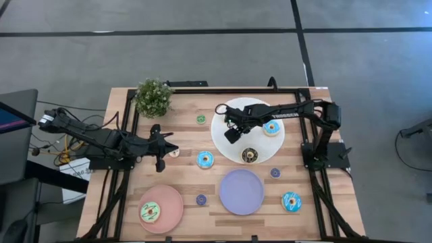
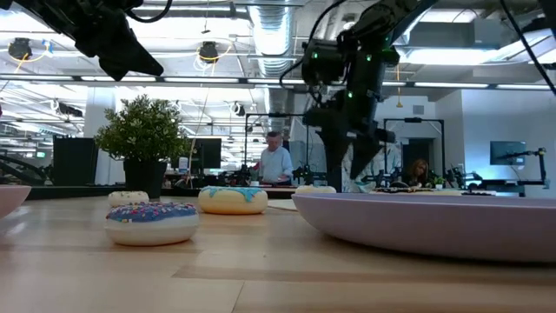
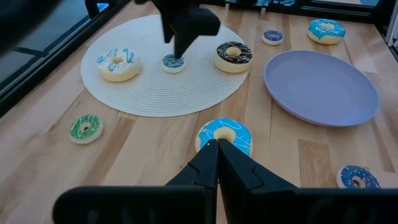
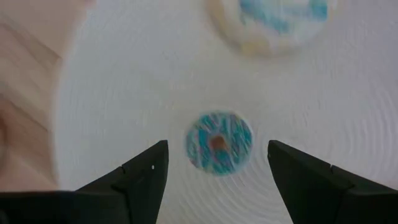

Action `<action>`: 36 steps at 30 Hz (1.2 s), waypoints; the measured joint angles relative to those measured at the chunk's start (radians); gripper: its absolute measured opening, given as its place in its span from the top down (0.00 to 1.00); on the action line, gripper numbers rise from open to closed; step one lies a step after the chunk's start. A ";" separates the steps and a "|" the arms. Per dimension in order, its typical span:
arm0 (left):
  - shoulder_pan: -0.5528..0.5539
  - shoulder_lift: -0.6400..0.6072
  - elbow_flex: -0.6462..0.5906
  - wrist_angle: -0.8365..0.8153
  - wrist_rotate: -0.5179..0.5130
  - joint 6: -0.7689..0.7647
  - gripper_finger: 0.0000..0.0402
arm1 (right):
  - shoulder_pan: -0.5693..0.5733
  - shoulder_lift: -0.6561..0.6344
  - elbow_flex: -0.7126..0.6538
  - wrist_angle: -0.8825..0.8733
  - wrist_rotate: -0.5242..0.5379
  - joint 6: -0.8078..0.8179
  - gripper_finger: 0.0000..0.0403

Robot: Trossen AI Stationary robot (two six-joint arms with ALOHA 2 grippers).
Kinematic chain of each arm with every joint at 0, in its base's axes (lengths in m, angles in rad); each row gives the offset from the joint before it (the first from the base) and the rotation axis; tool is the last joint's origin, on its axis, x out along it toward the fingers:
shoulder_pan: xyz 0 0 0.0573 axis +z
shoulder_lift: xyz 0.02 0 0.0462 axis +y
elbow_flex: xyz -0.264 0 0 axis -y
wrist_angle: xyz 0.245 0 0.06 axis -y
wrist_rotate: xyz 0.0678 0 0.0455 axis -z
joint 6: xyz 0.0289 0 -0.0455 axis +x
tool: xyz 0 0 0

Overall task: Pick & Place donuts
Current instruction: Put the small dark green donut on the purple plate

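A tiny teal donut [image 4: 219, 142] lies flat on the round white plate [image 1: 226, 143], also seen in the left wrist view [image 3: 173, 62]. My right gripper [image 4: 217, 167] hangs open just above it, pointing down, one finger on either side and clear of it. On the same plate lie a cream donut with blue icing [image 1: 272, 127] and a chocolate donut [image 1: 250, 156]. My left gripper [image 1: 172, 150] waits shut above the table's left half, facing a blue donut [image 3: 225, 135].
A purple plate [image 1: 241, 192] and a pink plate [image 1: 169, 199] holding a green donut [image 1: 150, 212] sit near the front edge. Loose donuts lie on the wood: blue [image 1: 205, 159], blue [image 1: 291, 201], tiny green [image 1: 201, 119], tiny purple [image 1: 201, 200]. A potted plant [image 1: 153, 96] stands far left.
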 joint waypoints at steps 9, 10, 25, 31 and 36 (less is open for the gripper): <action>0.000 0.000 0.000 -0.001 0.003 0.003 1.00 | 0.006 0.079 0.000 0.028 -0.014 0.012 0.34; 0.001 0.000 0.000 -0.002 0.002 0.003 1.00 | 0.005 0.093 0.000 0.042 -0.020 0.012 0.34; 0.002 0.000 0.000 -0.002 0.003 0.003 1.00 | 0.019 0.129 0.003 0.067 -0.011 0.018 0.34; 0.002 0.000 0.000 -0.001 0.004 0.003 1.00 | 0.020 0.124 0.002 0.064 -0.010 0.020 0.42; 0.002 0.000 0.000 0.000 0.004 0.002 1.00 | 0.020 0.124 0.002 0.056 -0.010 0.028 0.53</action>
